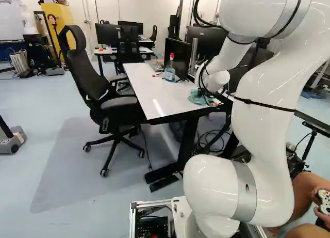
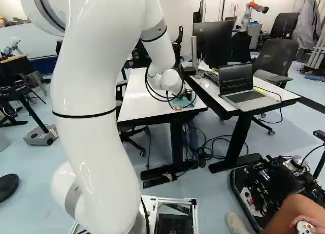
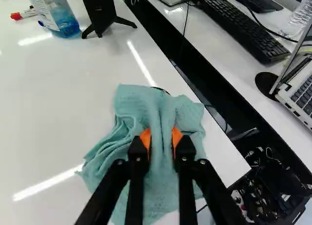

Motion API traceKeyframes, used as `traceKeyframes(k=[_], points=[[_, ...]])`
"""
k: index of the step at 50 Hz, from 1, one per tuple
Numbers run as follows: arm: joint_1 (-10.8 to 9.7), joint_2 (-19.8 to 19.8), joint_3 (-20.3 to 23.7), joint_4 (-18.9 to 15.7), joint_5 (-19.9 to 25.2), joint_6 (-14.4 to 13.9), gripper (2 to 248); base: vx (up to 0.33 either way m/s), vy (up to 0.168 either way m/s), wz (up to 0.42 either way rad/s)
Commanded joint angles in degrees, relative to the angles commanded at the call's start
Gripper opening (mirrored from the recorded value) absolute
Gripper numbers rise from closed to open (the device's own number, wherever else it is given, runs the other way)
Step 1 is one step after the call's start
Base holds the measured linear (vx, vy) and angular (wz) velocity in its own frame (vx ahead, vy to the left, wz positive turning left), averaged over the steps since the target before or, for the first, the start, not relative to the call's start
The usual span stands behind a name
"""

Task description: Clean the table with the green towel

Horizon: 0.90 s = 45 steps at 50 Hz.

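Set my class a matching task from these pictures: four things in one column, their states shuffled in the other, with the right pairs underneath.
Things
1. Green towel
2. Bottle
3. Laptop
4. High-backed chair

States
A. Opened up
B. Unoccupied
C. Held in the gripper
D. Containing blue liquid

Right pairs: 1-C, 2-D, 3-A, 4-B

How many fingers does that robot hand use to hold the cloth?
2, pinching the green towel between them. One finger is on the bottle's side, the other finger on the laptop's side. Cloth may hide their tips, but both fingers show.
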Motion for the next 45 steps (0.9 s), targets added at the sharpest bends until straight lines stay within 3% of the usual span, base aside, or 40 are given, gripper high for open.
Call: traceKeyframes(k=[4,5,45], points=[[0.0,0.0,0.0,0.0,0.0,0.0,64,0.000,0.000,0.000],[0.0,0.0,0.0,0.0,0.0,0.0,51,0.000,0.000,0.000],[0.8,1.4,-1.0,0.0,-0.1,0.0,50,0.000,0.000,0.000]])
